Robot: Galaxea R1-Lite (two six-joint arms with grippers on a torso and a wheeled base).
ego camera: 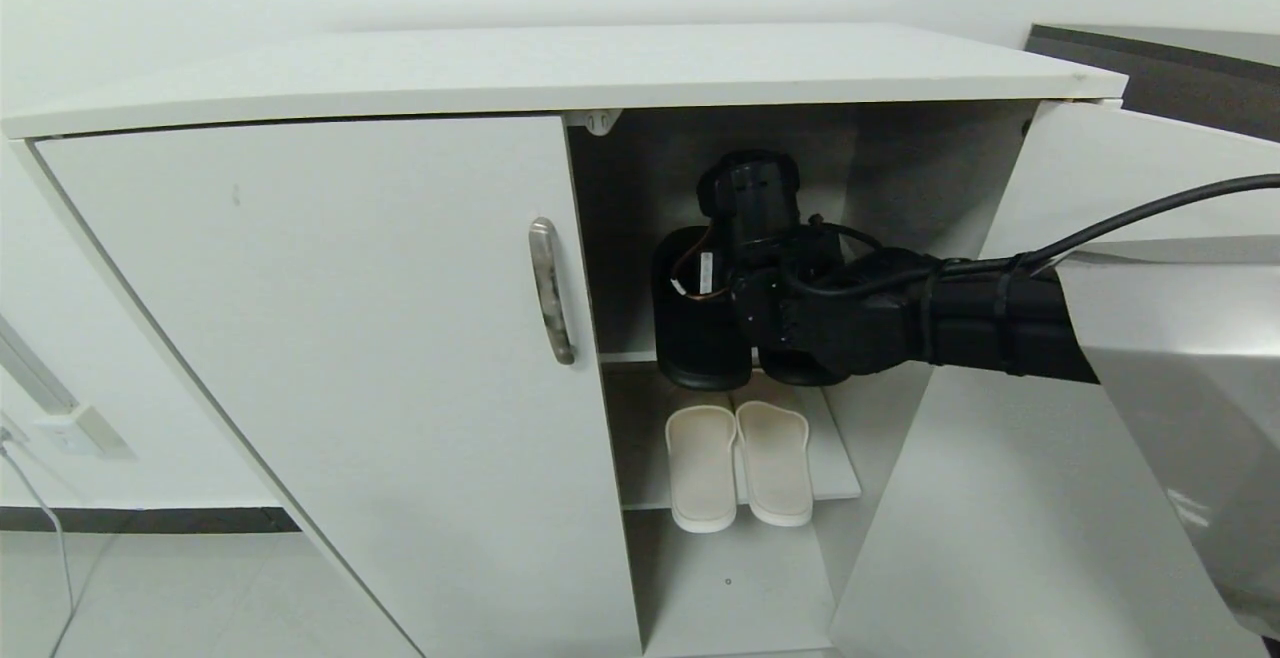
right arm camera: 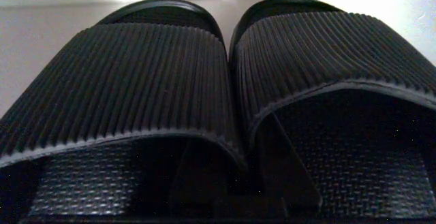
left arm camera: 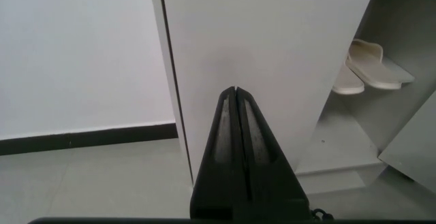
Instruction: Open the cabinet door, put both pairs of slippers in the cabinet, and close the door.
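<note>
A pair of black ribbed slippers (ego camera: 695, 338) (right arm camera: 157, 81) lies side by side at the upper shelf (ego camera: 625, 356) of the white cabinet (ego camera: 560, 63), heels jutting past the shelf's front edge. My right gripper (right arm camera: 238, 176) reaches into the open right half, one finger inside each slipper, opening slightly at their adjoining sides. A pair of white slippers (ego camera: 740, 463) (left arm camera: 364, 64) rests on the lower shelf (ego camera: 835, 478), toes inward. My left gripper (left arm camera: 235, 98) is shut and holds nothing, low in front of the closed left door (ego camera: 330, 338).
The right door (ego camera: 1000, 498) stands swung open beside my right arm. The left door carries a metal handle (ego camera: 550, 288). Grey floor tiles (left arm camera: 102, 183) and a white wall with a dark baseboard (left arm camera: 82, 141) lie left of the cabinet.
</note>
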